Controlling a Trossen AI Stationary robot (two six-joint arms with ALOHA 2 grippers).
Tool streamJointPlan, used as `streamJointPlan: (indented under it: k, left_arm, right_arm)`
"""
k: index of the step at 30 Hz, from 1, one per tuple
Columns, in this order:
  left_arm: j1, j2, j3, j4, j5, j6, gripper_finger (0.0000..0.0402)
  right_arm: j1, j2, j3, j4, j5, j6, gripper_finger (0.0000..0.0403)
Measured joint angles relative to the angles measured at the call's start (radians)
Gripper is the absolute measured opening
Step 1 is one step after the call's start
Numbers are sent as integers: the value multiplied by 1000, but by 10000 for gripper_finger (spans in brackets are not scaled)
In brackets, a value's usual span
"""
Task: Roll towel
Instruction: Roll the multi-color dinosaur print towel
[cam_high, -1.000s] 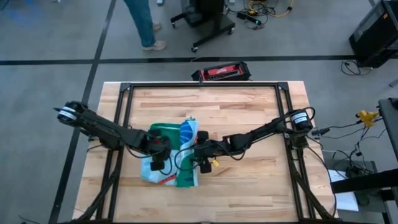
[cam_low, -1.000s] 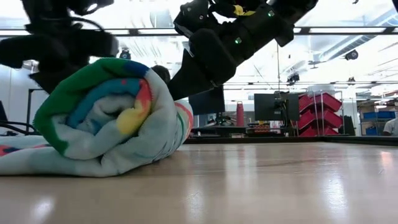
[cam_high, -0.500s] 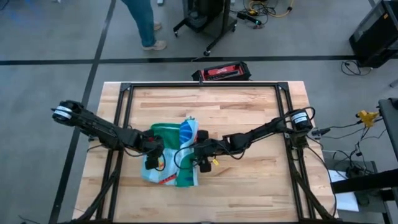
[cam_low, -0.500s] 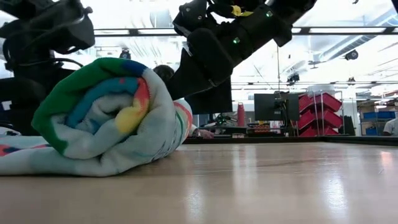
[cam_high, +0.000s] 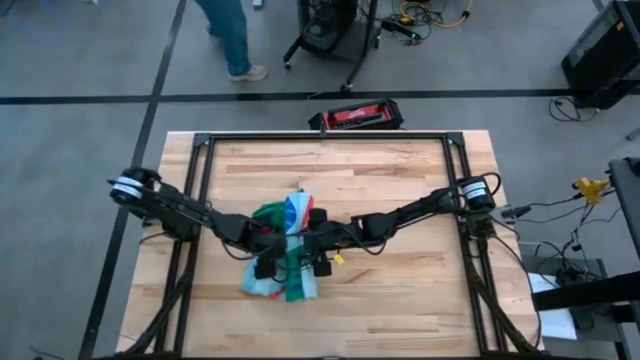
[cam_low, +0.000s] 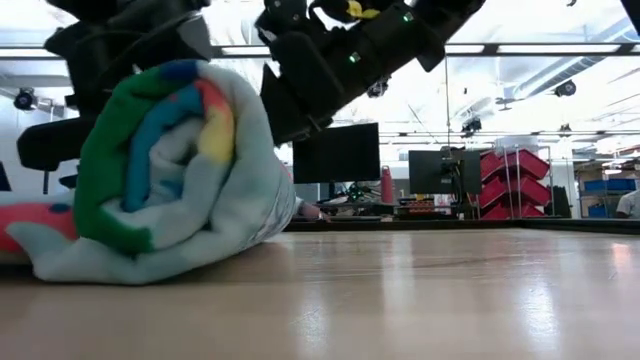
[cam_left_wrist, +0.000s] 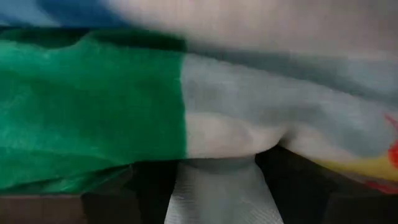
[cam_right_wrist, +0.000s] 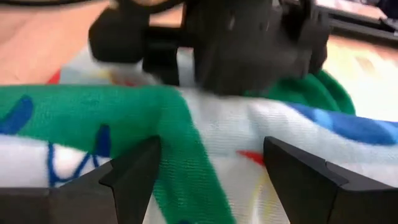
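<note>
Rolled tighter since a second ago, your towel (cam_high: 283, 262) sits mid-tabletop (cam_high: 400, 180), left gripper (cam_high: 266, 268) and right gripper (cam_high: 318, 262) pressing it, fingers apart.

The high view looks straight down from above and takes in the whole tabletop (cam_high: 400, 190), both arms and a strip of floor around it. The low view sits at tabletop height and faces level across the surface into the room behind; the rolled towel (cam_low: 170, 175) stands very near the lens and fills its left side. The left wrist view presses close against the towel, so cloth covers nearly all of it. The right wrist view looks forward between two dark fingers (cam_right_wrist: 134, 174) onto the same towel. All four views share the towel.
</note>
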Motion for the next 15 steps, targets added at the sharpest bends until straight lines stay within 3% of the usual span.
streamJointPlan:
  k: [6,15]
  left_arm:
    - [-4,50,79,-52,1,5,220]
    - [-23,20,137,-99,-3,1,213]
  right_arm:
    - [-13,27,6,14,-40,0,278]
    - [-16,96,10,64,-64,38,272]
